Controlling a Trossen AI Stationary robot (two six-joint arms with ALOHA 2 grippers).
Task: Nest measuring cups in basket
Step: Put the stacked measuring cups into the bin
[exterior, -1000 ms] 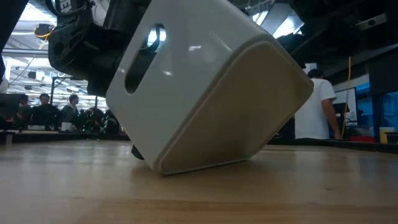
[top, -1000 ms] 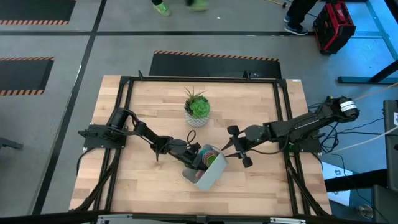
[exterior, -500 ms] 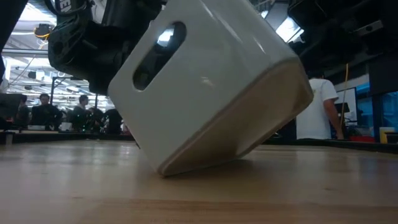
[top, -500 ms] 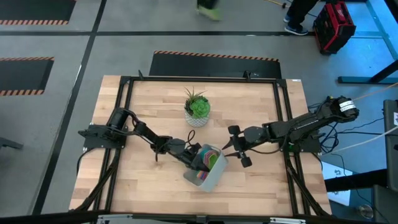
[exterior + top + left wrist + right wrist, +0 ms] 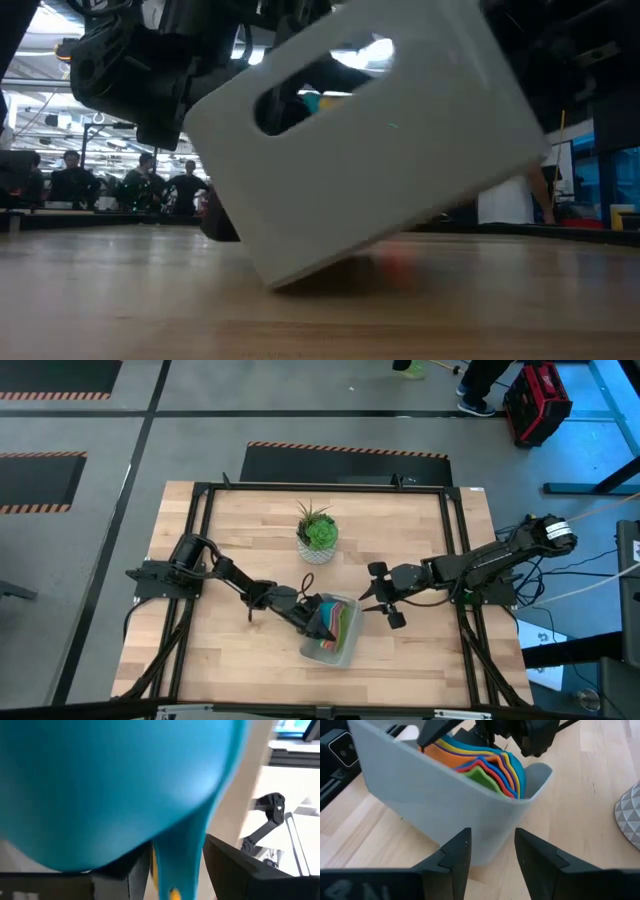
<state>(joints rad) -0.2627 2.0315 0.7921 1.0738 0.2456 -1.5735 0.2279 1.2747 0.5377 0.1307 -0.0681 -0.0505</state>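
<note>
Tipping is the main risk: the grey-blue basket rests on one lower edge on the tabletop, tilted, with the nested measuring cups leaning inside it. The left gripper reaches into the basket, fingers clamped on the teal cup; if it lets go abruptly, basket and stack could spill. The right gripper waits just beside the basket wall, fingers apart, holding nothing.
</note>
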